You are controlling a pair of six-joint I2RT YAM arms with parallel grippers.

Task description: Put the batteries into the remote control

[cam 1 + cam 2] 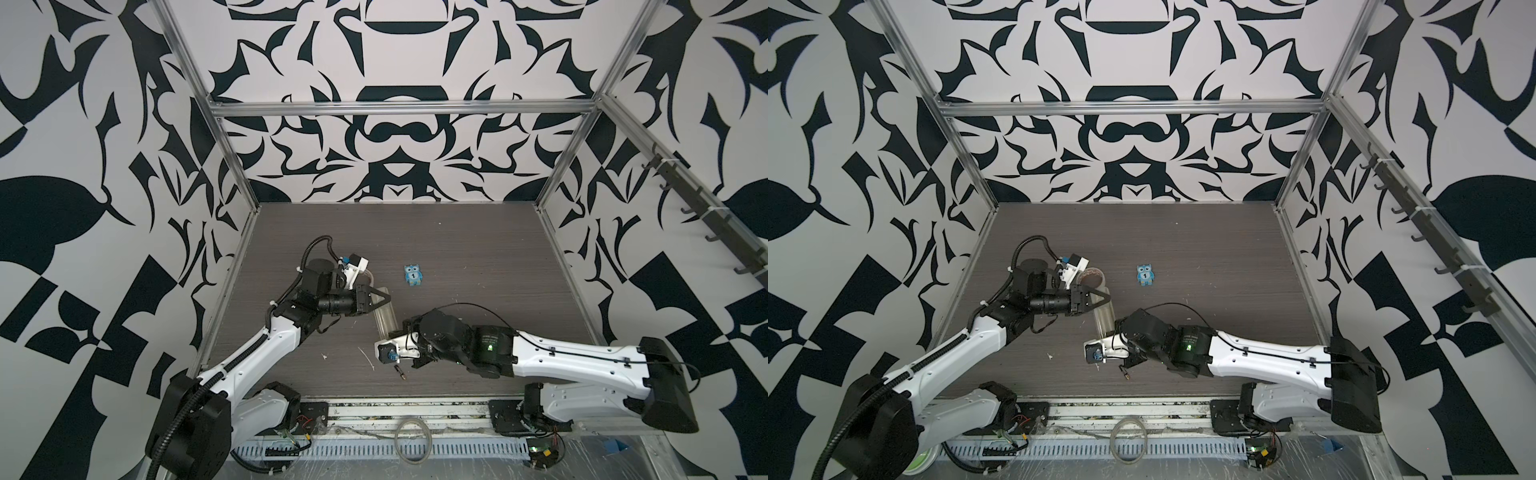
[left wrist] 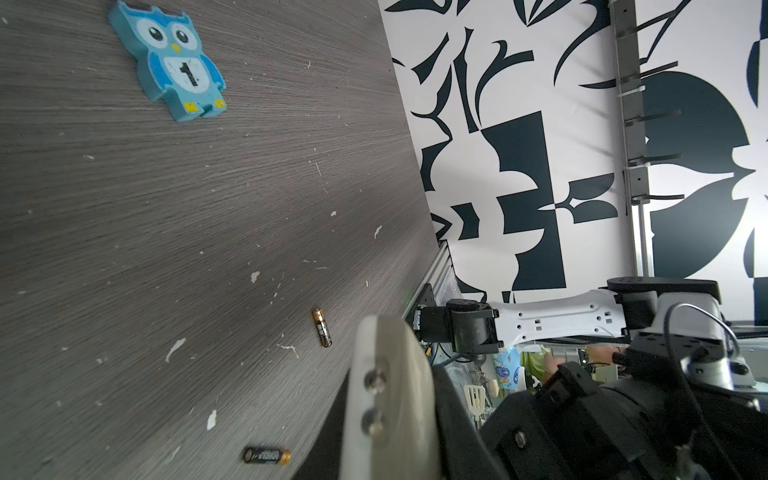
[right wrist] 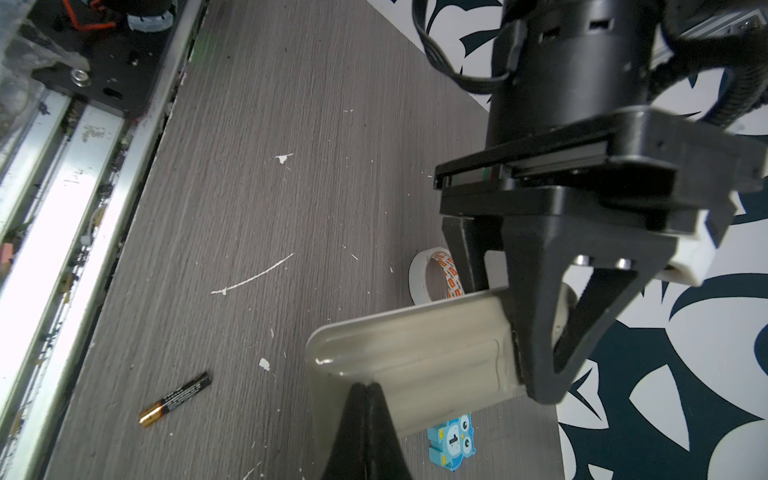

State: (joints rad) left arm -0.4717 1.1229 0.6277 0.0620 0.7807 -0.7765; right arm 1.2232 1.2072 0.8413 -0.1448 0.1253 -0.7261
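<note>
Left gripper (image 3: 515, 332) pinches one end of the slim white plastic remote control (image 3: 415, 357), held above the grey wood-grain table (image 3: 257, 208). Right gripper (image 3: 368, 390) is pressed together, tips at the other end — probably working the cover off; push steady, lengthwise. Two black gold-ended cylindrical batteries (image 2: 321, 328) lie loose on the table nearby.

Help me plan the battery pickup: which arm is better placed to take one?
Right, probably. The left tool is clamped on the remote control; the right tool is shut, holding nothing, and a battery lies loose near it.
</note>
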